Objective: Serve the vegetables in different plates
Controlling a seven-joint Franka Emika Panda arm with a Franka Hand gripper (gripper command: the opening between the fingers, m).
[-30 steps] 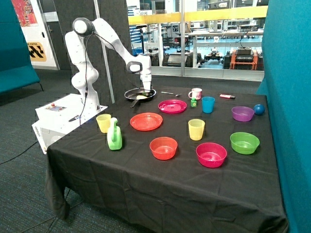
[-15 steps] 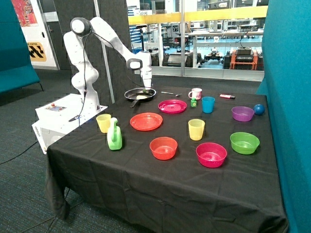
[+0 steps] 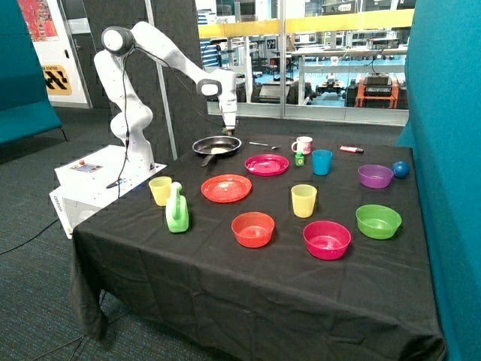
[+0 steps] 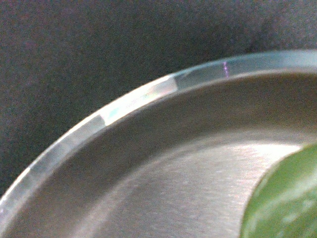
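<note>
My gripper (image 3: 228, 130) hangs just above the black frying pan (image 3: 216, 144) at the table's far side. It looks shut on the dark green vegetable (image 4: 285, 198), which fills a corner of the wrist view over the pan's grey floor and shiny rim (image 4: 138, 96). The yellow-orange vegetable (image 3: 219, 150) lies in the pan. The red-orange plate (image 3: 226, 188) sits in front of the pan and holds nothing. The magenta-pink plate (image 3: 267, 164) sits beside the pan, toward the mug, and also holds nothing.
On the black cloth stand a yellow cup (image 3: 160, 190), a green jug (image 3: 177, 210), a red bowl (image 3: 253, 229), a pink bowl (image 3: 327, 239), a green bowl (image 3: 378, 221), a purple bowl (image 3: 375, 176), a second yellow cup (image 3: 304, 200), a blue cup (image 3: 322, 162), a mug (image 3: 303, 144) and a small green bottle (image 3: 299, 158).
My gripper has risen out of the pan, from down at its floor to a little above its rim. The yellow-orange piece stays in the pan.
</note>
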